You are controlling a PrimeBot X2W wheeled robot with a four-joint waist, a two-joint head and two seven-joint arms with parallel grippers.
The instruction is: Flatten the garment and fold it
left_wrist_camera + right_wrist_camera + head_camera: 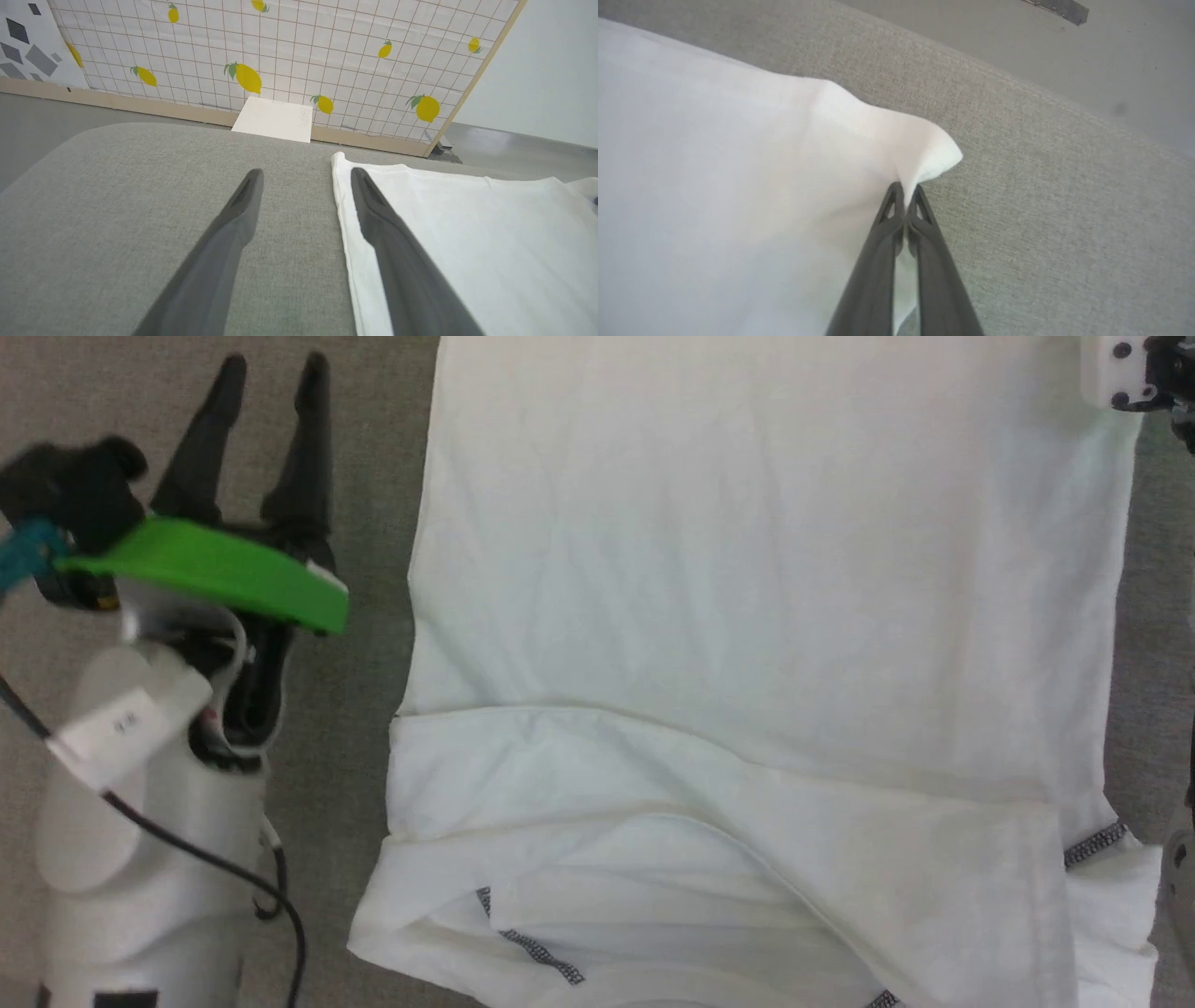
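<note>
The garment (766, 616), a large white shirt with dark stitched seams near its lower edge, lies spread on the grey padded surface (364, 523). My left gripper (271, 378) hovers open beside the garment's left edge, holding nothing. In the left wrist view my left gripper (306, 175) is spread wide, one finger over bare surface and the other over the garment's (467, 233) edge. My right gripper (906, 189) is shut on a corner of the garment (738, 186), and the cloth puckers up at the pinch. Part of my right arm (1120, 373) shows at the garment's far right corner.
A rigid white box (275, 119) leans against a lemon-patterned grid wall (299, 46) beyond the surface's far edge. Grey floor (1064, 56) lies past the surface's rounded rim. Bare padding (117, 210) extends left of the garment.
</note>
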